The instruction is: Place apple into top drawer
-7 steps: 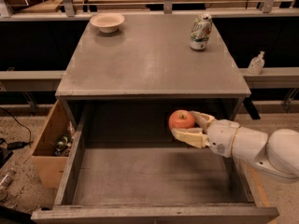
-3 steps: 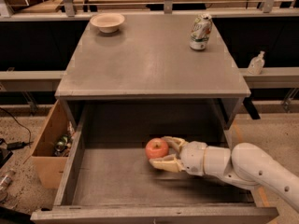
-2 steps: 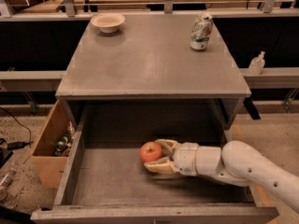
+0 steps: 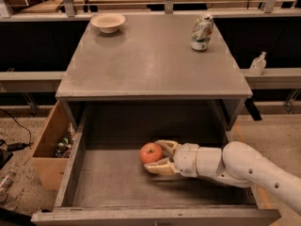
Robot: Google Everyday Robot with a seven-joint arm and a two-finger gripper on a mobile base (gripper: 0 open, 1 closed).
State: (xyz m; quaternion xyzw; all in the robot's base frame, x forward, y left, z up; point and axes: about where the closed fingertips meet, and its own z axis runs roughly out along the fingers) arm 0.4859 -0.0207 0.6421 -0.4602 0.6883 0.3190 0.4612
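Fingers (image 4: 161, 167): two, pale, one over the back of the apple (image 4: 151, 152) and one under its front, parting around it. Gripper (image 4: 152, 156): inside the open top drawer (image 4: 110, 185), reaching in from the right on a white arm (image 4: 244, 168).

Apple: red-orange, between the gripper's fingers low in the drawer, a little left of centre. Whether it touches the floor cannot be told.

Top drawer: grey, pulled out beneath the table (image 4: 150, 60); flat floor, low side walls, thick front panel nearest the camera.

Risks, as judged:
- If let go above the floor, the round apple would likely roll; the drawer walls should contain it.
- Fingers that part only slightly could drag the apple along on the way out.
- The arm lies across the right part of the drawer, in front of the table's front edge. A sideways pull could knock the right wall.

Surroundings:
- Bowl (image 4: 108, 22), beige, back left of the table top.
- Can (image 4: 202, 32), green-white, back right of the table top.
- Cardboard box (image 4: 47, 149), brown, on the ground just beside the drawer's left wall, small items inside.
- Bottle (image 4: 257, 63), pale, on the ledge to the right.

Obstruction: none of these lies in the path. The way up is open.
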